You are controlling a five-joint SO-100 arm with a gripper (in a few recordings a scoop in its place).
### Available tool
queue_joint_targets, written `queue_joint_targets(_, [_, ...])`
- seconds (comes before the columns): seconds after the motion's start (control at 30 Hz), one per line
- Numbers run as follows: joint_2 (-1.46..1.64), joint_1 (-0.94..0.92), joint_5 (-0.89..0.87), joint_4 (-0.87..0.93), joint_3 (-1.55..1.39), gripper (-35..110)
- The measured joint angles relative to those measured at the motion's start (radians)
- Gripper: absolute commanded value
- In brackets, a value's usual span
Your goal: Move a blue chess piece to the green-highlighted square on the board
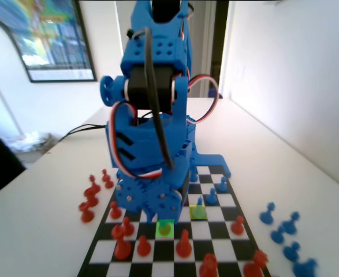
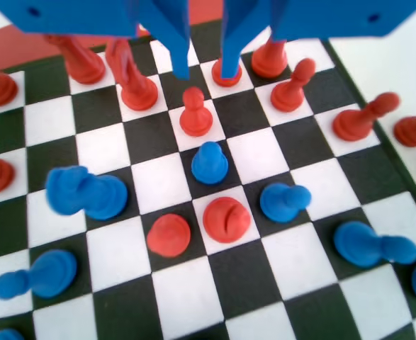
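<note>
The blue chess piece point(image 2: 210, 162) stands upright near the middle of the board point(image 2: 186, 297) in the wrist view, on a dark square: a small blue plastic body seen nearly from above, round at the base and narrowing toward its top, with its tip blurred by the steep angle. A red pawn point(image 2: 195, 113) stands on the white square just beyond it, and two red pieces with rounded tops point(image 2: 226, 219) sit side by side just on the near side of it; blue pawns point(image 2: 284, 202) lean at either side, well apart from it. The pincer point(image 2: 205, 69) hangs from the top edge of the wrist view with its two slim blue fingertips point(image 2: 181, 65) parted by a clear gap — open, holding nothing and touching nothing, poised above the red pawn and short of the blue chess piece. In the fixed view the blue arm point(image 1: 152, 127) bends low over the far half of the board, hiding much of it. The green-highlighted square point(image 1: 165, 228) lies just in front of the arm's lower end, with a dull yellow-green square point(image 1: 198, 212) diagonally to its right. More red pieces point(image 1: 91, 190) stand on the table point(image 1: 36, 231) left of the board, and blue ones point(image 1: 287, 231) on the right.
</note>
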State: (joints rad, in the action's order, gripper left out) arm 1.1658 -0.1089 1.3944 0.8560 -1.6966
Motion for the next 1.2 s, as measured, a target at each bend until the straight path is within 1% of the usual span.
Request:
queue_joint_targets(0.27, [0.000,0.011,0.002,-0.008,-0.008,8])
queue_joint_targets(0.6, [0.000,0.011,0.012,0.046,-0.008,8])
queue_joint_targets(0.77, [0.000,0.032,0.008,0.028,-0.051,8])
queue_joint_targets(0.9, [0.000,0.052,0.005,-0.023,-0.098,8])
queue_joint_targets(1.2, [0.000,0.075,0.005,-0.041,-0.124,8])
